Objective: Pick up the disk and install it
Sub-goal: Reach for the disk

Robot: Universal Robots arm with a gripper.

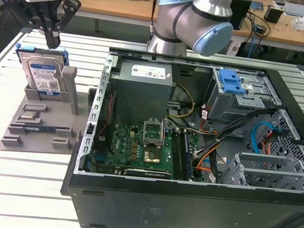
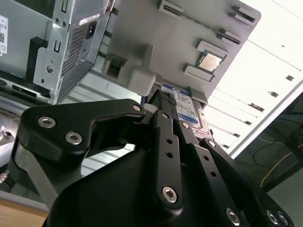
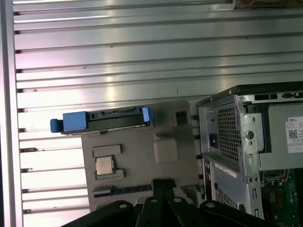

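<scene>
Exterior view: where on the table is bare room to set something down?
Bare slats of the table lie nearer the camera than the grey stand, on the exterior view's left of the computer case. A narrower strip runs at the exterior view's far right. Crowded: the stand, with the claw over the disk, and the case's inside.

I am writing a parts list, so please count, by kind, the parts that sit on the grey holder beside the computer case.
disk: 1, standing on edge
processor chip: 1, lying flat
thin dark strip in a slot, perhaps a memory module: 1
Total: 3 parts on the grey holder
</scene>
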